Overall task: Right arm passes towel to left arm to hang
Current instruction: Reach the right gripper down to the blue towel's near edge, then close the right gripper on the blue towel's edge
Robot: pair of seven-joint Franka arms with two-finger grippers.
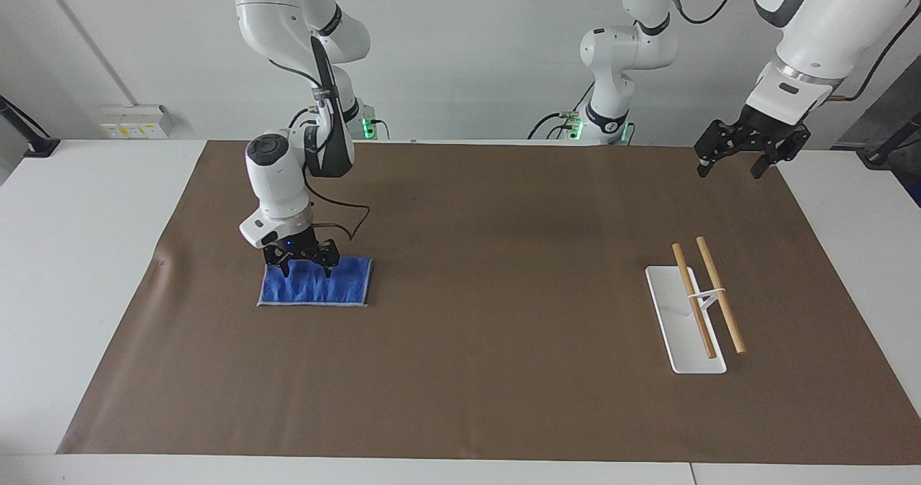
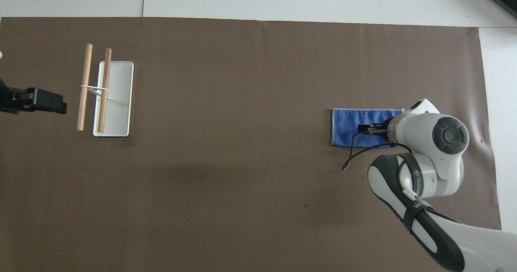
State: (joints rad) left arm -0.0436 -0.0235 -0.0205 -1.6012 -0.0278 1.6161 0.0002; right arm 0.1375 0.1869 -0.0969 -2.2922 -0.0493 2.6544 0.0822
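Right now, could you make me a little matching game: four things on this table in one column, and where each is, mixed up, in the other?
Things:
1. towel
2. right gripper
3. left gripper
4. rack

Places:
A. waiting in the air, open, above the mat's edge
B. flat on the mat
C. at the left arm's end, with two wooden bars
D. open, down over the towel

Pairs: 1-B, 2-D, 3-A, 4-C

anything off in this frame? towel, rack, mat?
Nothing stands out. The towel lies flat on the brown mat, the right gripper open and low over it. The rack stands upright at the left arm's end; the left gripper waits open above the mat's edge.
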